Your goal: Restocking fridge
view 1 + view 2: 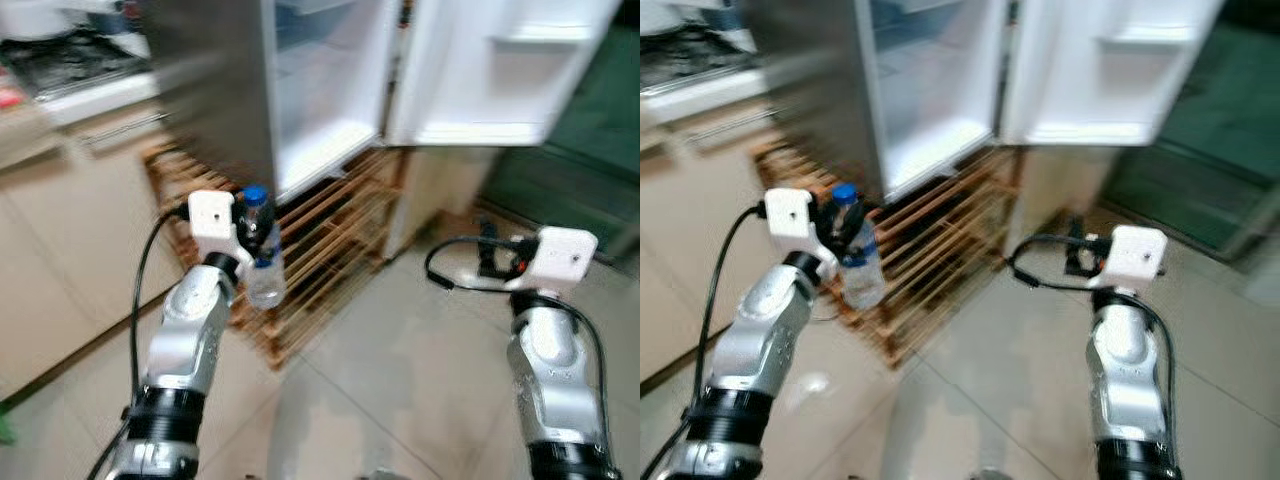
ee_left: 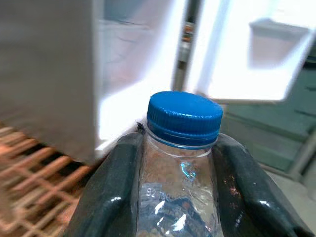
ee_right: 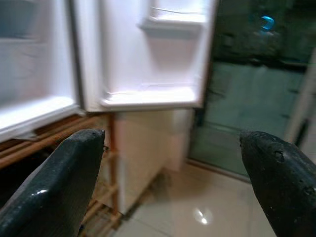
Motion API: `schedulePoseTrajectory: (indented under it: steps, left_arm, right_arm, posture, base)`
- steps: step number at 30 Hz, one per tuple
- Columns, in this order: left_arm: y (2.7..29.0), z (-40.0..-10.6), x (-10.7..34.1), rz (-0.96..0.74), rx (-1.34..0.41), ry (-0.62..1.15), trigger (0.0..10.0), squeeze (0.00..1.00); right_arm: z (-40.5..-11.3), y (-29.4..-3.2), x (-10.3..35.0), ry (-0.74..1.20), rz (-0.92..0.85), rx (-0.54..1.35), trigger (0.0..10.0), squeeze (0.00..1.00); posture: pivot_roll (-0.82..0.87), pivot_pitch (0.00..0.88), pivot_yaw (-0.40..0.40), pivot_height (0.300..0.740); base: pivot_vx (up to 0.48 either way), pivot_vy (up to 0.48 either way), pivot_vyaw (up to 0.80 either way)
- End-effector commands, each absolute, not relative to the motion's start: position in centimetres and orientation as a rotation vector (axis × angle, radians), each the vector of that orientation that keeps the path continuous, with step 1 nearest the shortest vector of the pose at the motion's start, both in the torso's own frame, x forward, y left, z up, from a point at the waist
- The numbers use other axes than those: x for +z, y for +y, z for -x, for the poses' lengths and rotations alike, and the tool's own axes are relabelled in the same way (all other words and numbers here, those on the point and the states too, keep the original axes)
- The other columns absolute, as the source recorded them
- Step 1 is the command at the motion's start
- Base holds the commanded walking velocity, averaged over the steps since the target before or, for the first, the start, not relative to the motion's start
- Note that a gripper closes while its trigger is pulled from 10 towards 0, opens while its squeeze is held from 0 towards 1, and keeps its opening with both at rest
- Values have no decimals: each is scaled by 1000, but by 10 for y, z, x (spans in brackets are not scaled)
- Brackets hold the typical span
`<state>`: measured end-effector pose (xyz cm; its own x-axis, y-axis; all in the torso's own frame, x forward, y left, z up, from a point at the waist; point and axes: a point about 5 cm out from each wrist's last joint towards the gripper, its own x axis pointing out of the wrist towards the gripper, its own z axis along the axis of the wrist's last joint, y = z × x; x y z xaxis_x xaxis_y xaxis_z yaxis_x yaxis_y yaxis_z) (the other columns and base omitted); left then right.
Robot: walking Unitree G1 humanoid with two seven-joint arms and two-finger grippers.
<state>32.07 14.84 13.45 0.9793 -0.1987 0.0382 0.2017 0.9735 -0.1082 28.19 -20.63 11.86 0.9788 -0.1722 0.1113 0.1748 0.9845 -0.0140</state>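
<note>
Open fridge ahead, left gripper clamped on a blue-capped water bottle, right gripper spread wide.

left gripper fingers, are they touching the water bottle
Touching. In the left wrist view both black fingers press against the sides of the clear water bottle just below its blue cap, with no gap on either side.

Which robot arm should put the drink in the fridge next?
Probably the left. Its left gripper already clamps the clear plastic bottle with the blue cap, and it is nearer the open white fridge. The right gripper is open and holds nothing.
</note>
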Motion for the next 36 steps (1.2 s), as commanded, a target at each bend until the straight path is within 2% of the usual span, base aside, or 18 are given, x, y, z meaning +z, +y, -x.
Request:
schedulePoseTrajectory:
  steps: [1,6,8,20,28,36]
  left_arm:
    - [146,-323,144,120,-220,-70,10000,0]
    - [115,-315,163,99,-404,-155,10000,0]
    - [112,-315,165,101,-417,-162,10000,0]
    - [112,-320,164,151,-396,-139,10000,0]
    - [102,-316,168,91,-482,-165,10000,0]
    - [94,-317,171,86,-517,-172,10000,0]
  right_arm:
    - [-283,-205,118,-107,23,-159,10000,47]
    - [-282,-204,119,-118,50,-143,10000,39]
    - [-282,-203,119,-120,52,-139,10000,39]
    - [-281,-203,117,-114,61,-137,10000,39]
    - [-281,-203,115,-102,77,-139,10000,43]
    - [-281,-203,113,-96,77,-136,10000,39]
  posture:
    - [-30,0,16,740]
    - [-35,0,13,740]
    - [-35,0,13,740]
    - [-41,0,22,740]
    - [-42,0,24,740]
    - [-40,0,23,740]
  base:
    - [0,0,-675]
    - [384,0,-128]
    - [480,0,0]
    - [480,0,0]
    - [480,0,0]
    - [480,0,-674]
